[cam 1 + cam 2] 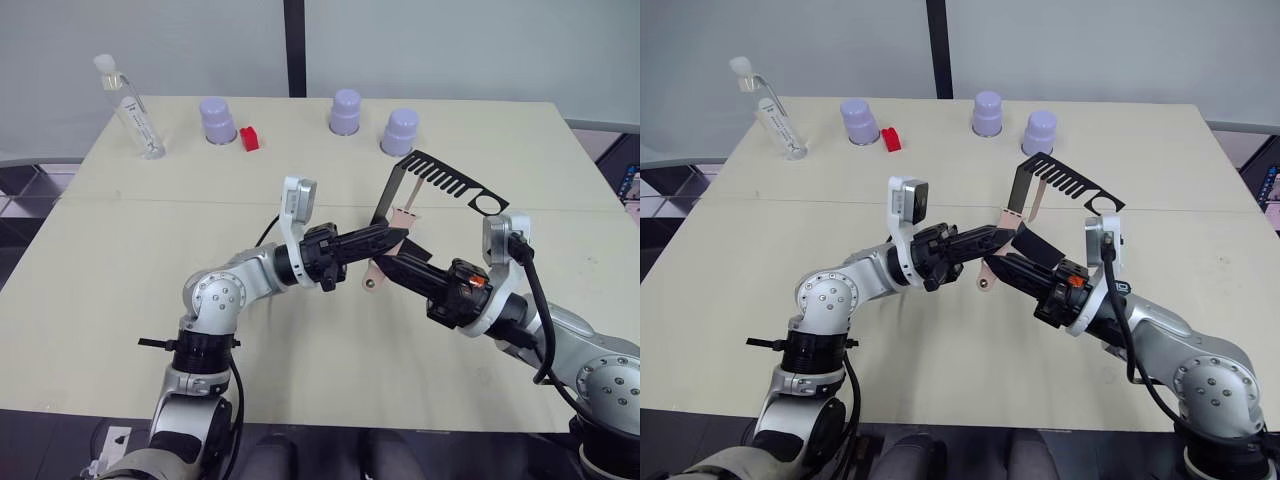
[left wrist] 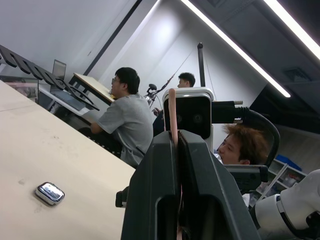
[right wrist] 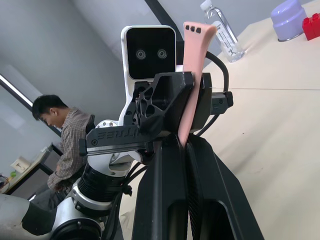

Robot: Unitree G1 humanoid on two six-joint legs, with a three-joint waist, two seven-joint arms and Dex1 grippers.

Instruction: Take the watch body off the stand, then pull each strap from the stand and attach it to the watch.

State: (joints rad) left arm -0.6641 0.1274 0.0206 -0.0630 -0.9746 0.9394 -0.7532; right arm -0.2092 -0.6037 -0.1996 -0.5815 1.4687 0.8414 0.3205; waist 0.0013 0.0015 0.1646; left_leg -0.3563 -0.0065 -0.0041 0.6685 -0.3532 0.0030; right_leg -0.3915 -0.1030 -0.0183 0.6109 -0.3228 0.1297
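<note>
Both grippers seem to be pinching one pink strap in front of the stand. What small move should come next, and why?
Probably the right gripper should let go, leaving the strap to the left gripper, then fetch the watch body. Both are shut on that strap, while the watch body lies alone on the table, off the stand.

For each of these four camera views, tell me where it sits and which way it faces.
Left eye: on the head, looking down at the table; both arms show.
Right eye: its stereo twin, same scene.
Left wrist: looks along the left gripper, past the watch body.
Right wrist: looks along the right gripper at the left arm's camera.
All four share the pink strap.
</note>
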